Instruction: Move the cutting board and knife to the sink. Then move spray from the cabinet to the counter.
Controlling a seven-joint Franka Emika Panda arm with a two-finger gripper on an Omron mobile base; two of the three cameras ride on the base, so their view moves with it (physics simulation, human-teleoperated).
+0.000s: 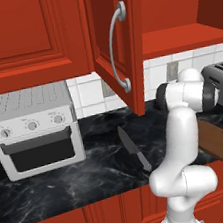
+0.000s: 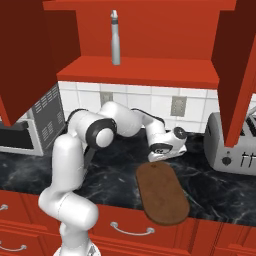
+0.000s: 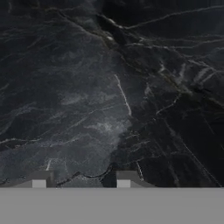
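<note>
The dark-brown cutting board point(image 2: 162, 192) lies on the black counter point(image 1: 68, 180), its near end jutting over the front edge. My gripper point(image 2: 159, 156) hangs low at the board's far end. In the hand view its fingertips point(image 3: 41, 179) stand apart over bare marble, with nothing visible between them, so the gripper point(image 3: 83, 180) is open. The knife point(image 1: 134, 148) lies left of the arm, grey handle toward the front. The grey spray point(image 2: 115, 37) stands upright on the shelf of the open red cabinet point(image 2: 140, 70). The sink is out of view.
A silver toaster oven point(image 1: 35, 127) stands on the counter at the left, and a toaster point(image 2: 235, 142) at the right by the wall. The open cabinet door point(image 1: 116, 42) hangs above the knife. Red drawers run below the counter.
</note>
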